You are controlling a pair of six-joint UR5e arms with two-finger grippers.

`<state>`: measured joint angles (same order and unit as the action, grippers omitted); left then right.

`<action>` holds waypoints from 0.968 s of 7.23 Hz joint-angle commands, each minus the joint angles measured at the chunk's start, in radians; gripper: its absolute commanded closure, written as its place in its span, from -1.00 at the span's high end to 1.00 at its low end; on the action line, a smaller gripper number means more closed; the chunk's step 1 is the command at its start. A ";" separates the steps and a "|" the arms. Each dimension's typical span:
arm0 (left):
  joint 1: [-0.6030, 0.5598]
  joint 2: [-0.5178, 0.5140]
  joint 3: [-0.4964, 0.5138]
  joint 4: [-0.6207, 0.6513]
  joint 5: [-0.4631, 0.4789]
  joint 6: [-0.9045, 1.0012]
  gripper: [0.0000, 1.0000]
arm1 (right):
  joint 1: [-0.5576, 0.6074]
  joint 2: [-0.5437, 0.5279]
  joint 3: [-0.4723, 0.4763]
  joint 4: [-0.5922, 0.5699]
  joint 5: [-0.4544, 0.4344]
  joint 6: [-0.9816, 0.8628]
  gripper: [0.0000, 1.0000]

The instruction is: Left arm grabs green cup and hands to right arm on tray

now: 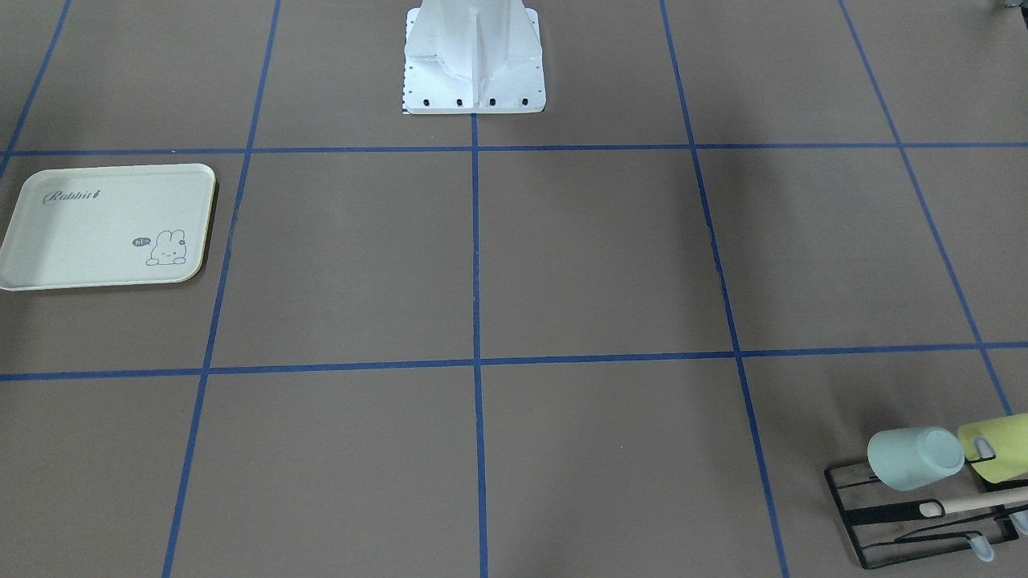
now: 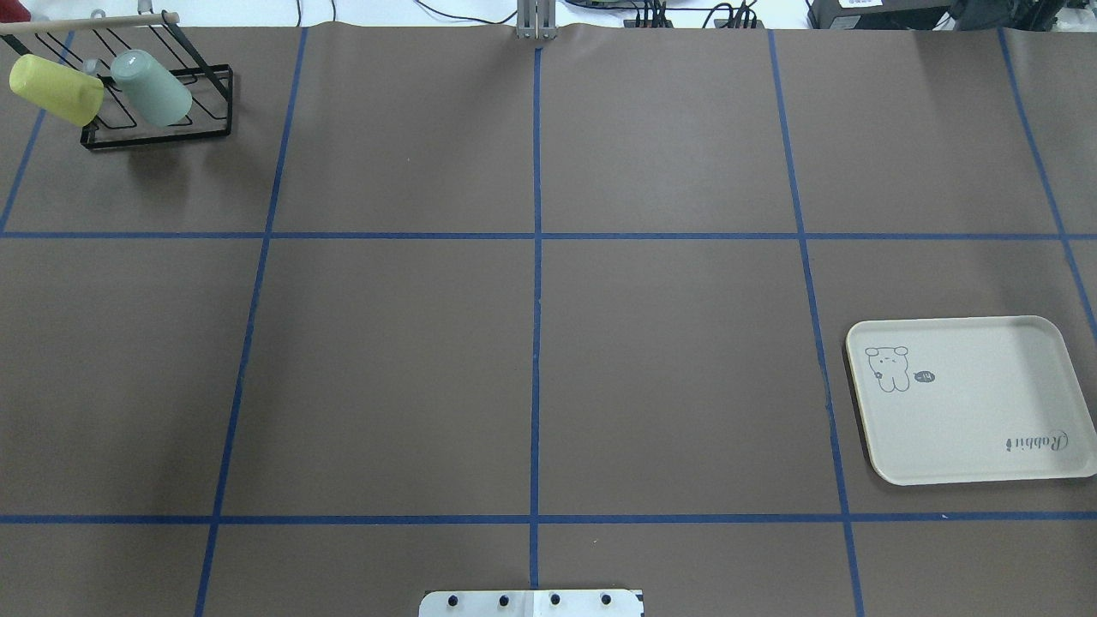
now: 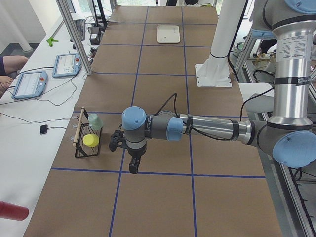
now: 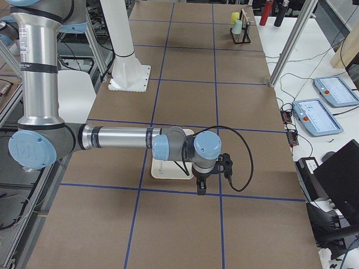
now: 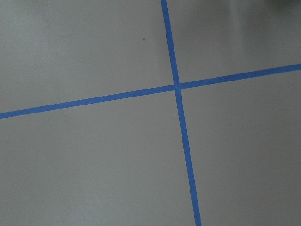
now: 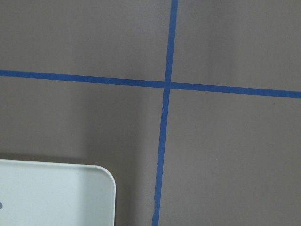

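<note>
The pale mint-green cup (image 2: 152, 87) hangs tilted on a black wire rack (image 2: 154, 139) at the table's far left corner, beside a yellow-green cup (image 2: 56, 90); it also shows in the front view (image 1: 915, 457). The cream Rabbit tray (image 2: 968, 403) lies flat and bare on the right side. The left gripper (image 3: 133, 167) shows only in the exterior left view, hanging above the table, on the robot's side of the rack and apart from the cup (image 3: 95, 120); I cannot tell if it is open. The right gripper (image 4: 201, 189) hangs beside the tray (image 4: 162, 168); I cannot tell its state.
The white robot base (image 1: 474, 64) stands at the table's near middle edge. Blue tape lines grid the brown table. A wooden rod (image 1: 980, 502) tops the rack. Tablets and cables lie on the side bench (image 3: 34, 81). The tray's corner shows in the right wrist view (image 6: 51, 193).
</note>
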<state>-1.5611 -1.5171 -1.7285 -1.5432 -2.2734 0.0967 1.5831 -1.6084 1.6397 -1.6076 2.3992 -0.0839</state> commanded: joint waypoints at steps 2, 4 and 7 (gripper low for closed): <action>0.000 0.000 0.000 0.000 0.000 0.000 1.00 | 0.000 0.007 0.003 0.000 0.000 0.006 0.98; 0.000 -0.014 -0.012 0.012 0.000 -0.002 1.00 | 0.000 0.011 0.002 0.002 0.000 0.007 0.99; 0.006 -0.191 -0.068 0.259 0.011 -0.003 1.00 | 0.000 0.013 0.003 0.000 0.000 0.007 0.99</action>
<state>-1.5574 -1.6142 -1.7681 -1.4229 -2.2680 0.0933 1.5831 -1.5958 1.6418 -1.6074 2.3991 -0.0767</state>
